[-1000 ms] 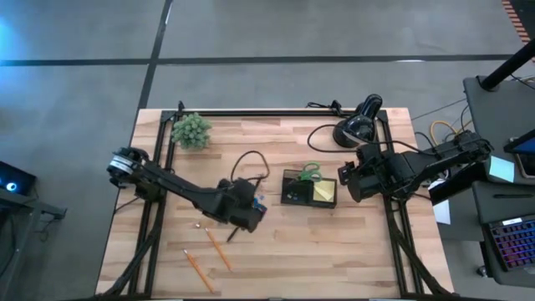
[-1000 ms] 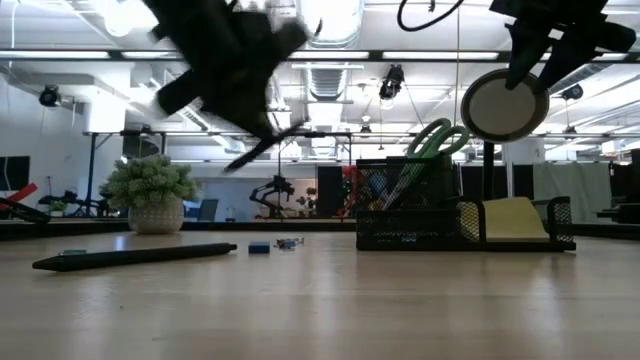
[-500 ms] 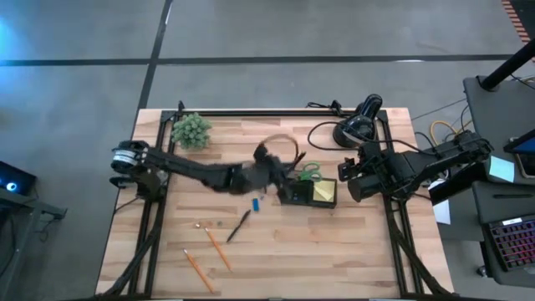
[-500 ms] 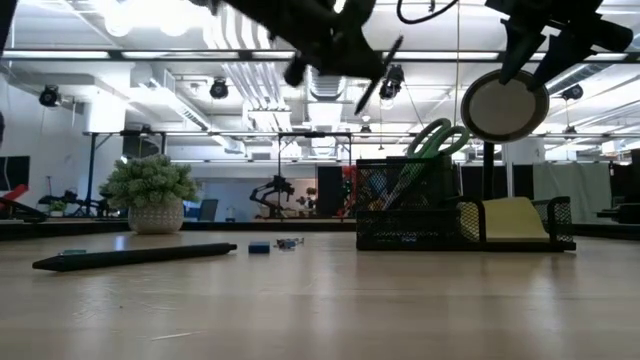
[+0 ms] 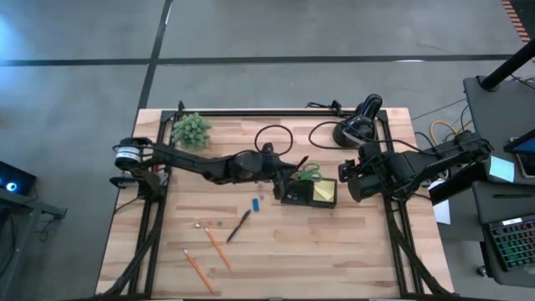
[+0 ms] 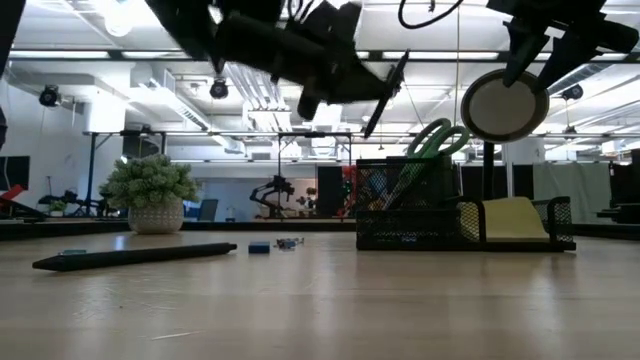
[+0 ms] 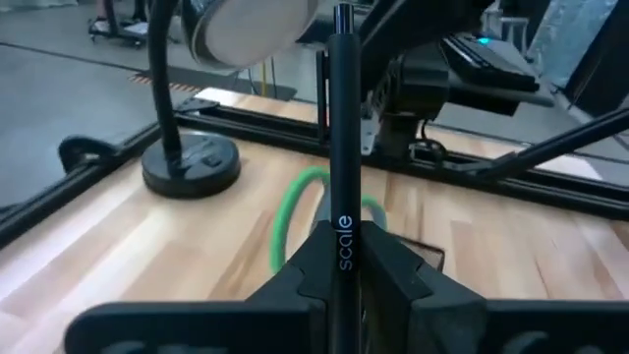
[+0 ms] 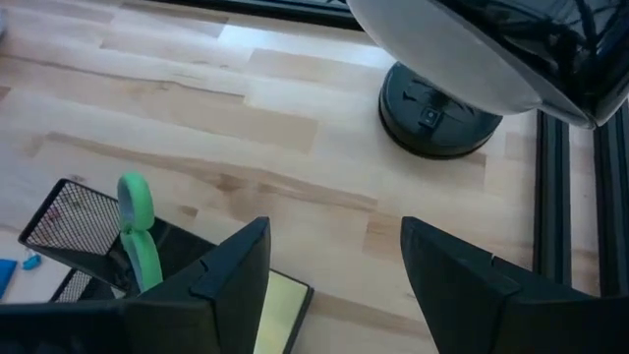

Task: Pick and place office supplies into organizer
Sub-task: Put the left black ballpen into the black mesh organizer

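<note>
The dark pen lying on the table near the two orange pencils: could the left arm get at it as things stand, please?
Probably not right now. The left end effector is shut on another pen above the organizer. The dark pen lies in open table with nothing over it, so once emptied the arm likely could.

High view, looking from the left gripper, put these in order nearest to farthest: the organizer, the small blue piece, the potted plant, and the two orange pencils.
From the left gripper, shut on a dark pen:
1. Organizer, just beside it.
2. Small blue piece, on the table below it.
3. Potted plant, far-left corner.
4. Orange pencils, near the front-left edge.
</note>
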